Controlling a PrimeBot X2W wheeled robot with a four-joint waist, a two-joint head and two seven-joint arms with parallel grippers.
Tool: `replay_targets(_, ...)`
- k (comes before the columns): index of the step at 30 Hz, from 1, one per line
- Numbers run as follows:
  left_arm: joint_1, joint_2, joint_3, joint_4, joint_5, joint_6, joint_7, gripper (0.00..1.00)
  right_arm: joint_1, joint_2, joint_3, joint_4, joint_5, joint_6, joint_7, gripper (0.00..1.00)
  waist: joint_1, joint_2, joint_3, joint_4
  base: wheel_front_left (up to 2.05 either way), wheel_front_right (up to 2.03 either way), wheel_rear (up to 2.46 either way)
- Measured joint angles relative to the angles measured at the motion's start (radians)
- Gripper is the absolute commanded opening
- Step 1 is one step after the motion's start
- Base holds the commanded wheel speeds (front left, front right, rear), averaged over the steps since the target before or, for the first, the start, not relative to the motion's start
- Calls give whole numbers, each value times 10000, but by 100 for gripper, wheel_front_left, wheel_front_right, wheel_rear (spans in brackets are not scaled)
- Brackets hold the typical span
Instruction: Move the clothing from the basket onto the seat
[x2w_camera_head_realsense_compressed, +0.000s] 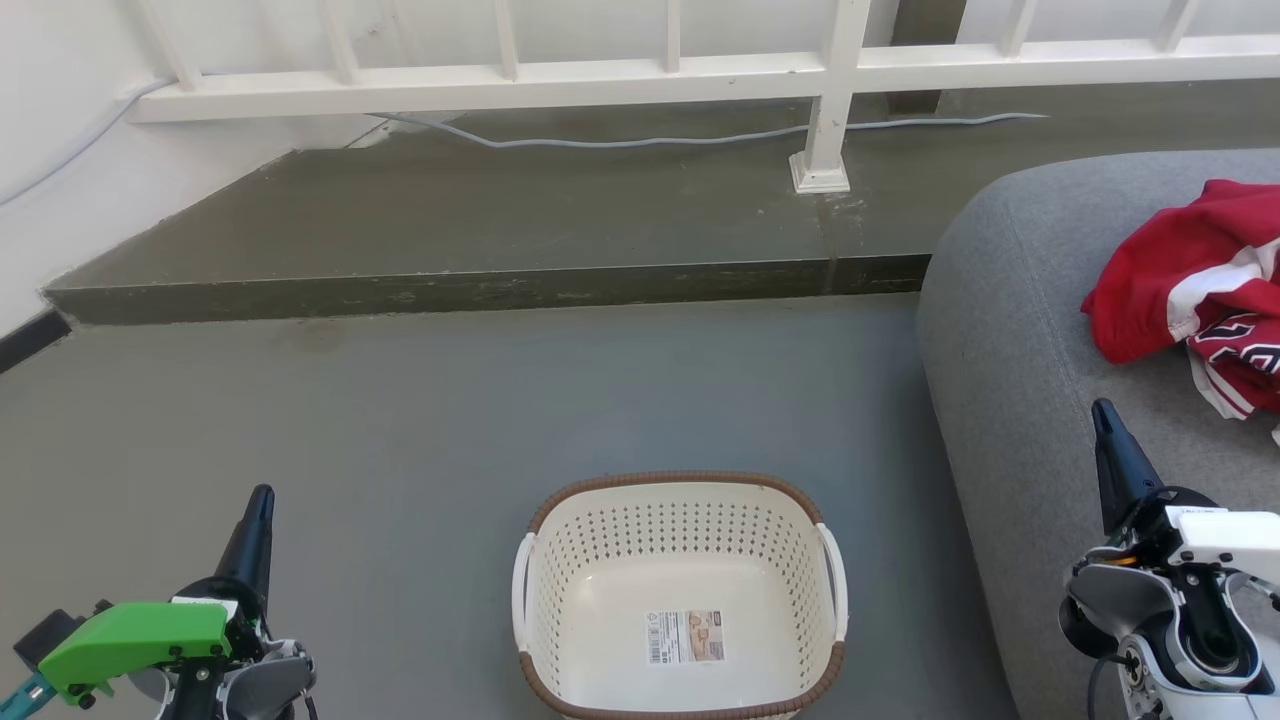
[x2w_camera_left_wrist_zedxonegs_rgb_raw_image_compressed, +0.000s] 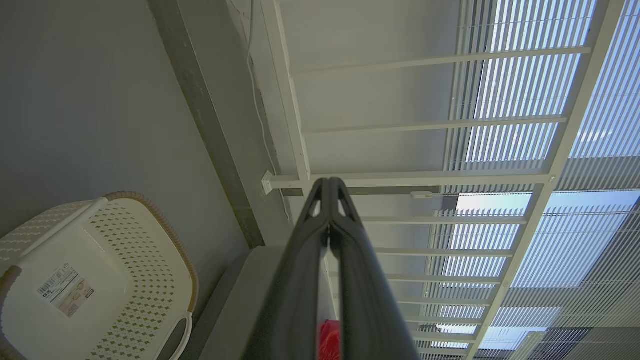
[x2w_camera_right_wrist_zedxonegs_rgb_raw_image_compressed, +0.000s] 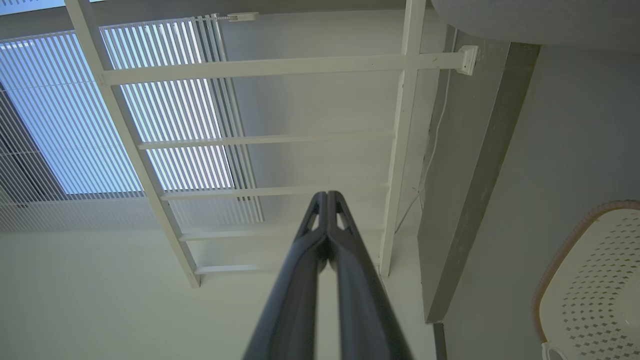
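The red clothing (x2w_camera_head_realsense_compressed: 1190, 290) with white stripes and lettering lies in a heap on the grey seat (x2w_camera_head_realsense_compressed: 1020, 380) at the right. On the floor in front of me stands the white basket (x2w_camera_head_realsense_compressed: 560, 560) with its brown rim, holding no fabric; a label is stuck on its bottom. My left gripper (x2w_camera_head_realsense_compressed: 261, 497) is at the lower left, shut, with nothing in it. Over the seat's front part, my right gripper (x2w_camera_head_realsense_compressed: 1101, 410) is shut and holds nothing. The left wrist view has the basket (x2w_camera_left_wrist_zedxonegs_rgb_raw_image_compressed: 150, 260) and a sliver of red clothing (x2w_camera_left_wrist_zedxonegs_rgb_raw_image_compressed: 330, 340); its fingertips meet (x2w_camera_left_wrist_zedxonegs_rgb_raw_image_compressed: 329, 181). The right wrist fingertips touch too (x2w_camera_right_wrist_zedxonegs_rgb_raw_image_compressed: 327, 194).
A raised concrete step (x2w_camera_head_realsense_compressed: 480, 285) runs across the floor behind the basket. A white railing (x2w_camera_head_realsense_compressed: 830, 90) stands on it, with a grey cable (x2w_camera_head_realsense_compressed: 640, 140) along its base. A white wall (x2w_camera_head_realsense_compressed: 60, 160) closes the left side.
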Motion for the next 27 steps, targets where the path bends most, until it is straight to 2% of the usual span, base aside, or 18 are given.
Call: replay_targets(27, -2, -6, 42, 21, 0, 0, 2, 0, -89, 4, -38, 59, 0, 2, 10, 0, 0, 0, -2, -1, 0, 0, 0)
